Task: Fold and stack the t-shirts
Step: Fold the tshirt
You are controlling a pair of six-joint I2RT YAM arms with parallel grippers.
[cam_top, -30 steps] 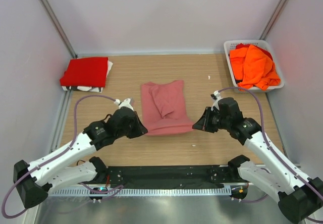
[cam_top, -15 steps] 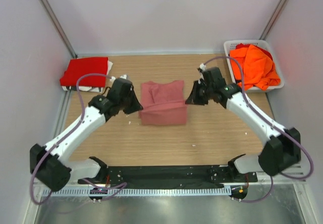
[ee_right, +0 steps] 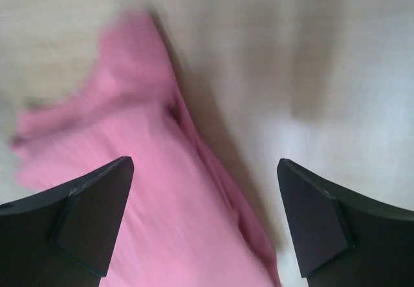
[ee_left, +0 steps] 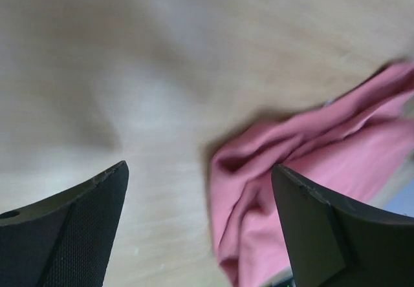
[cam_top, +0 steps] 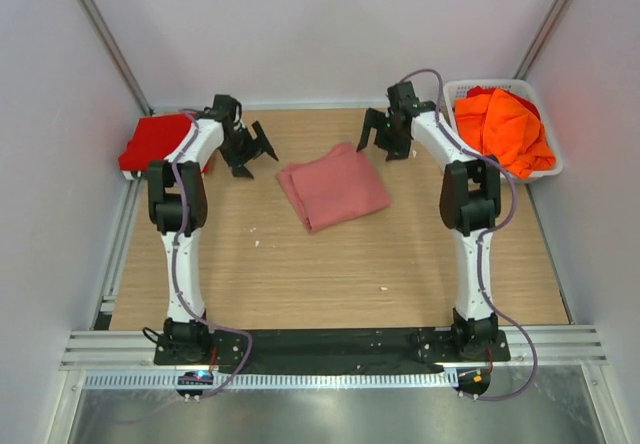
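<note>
A dusty rose-pink t-shirt lies folded and slightly askew on the middle of the wooden table, and nothing holds it. My left gripper hovers open just left of it. In the left wrist view, my left gripper has its jaws wide apart, with the pink cloth below and to the right. My right gripper stands open above the shirt's far right corner. The right wrist view shows my right gripper wide open over the pink cloth's edge. A red t-shirt lies folded at the back left. Orange t-shirts fill the basket.
The white lattice basket stands in the back right corner. The red shirt rests on a white-edged pile beside the left wall. Both arms stretch far back from their bases along the table's sides. Bare wood shows in front of the pink shirt.
Both grippers have opened and let go of the pink shirt, then swung toward the back of the table. The shirt now lies folded over and turned slightly.
</note>
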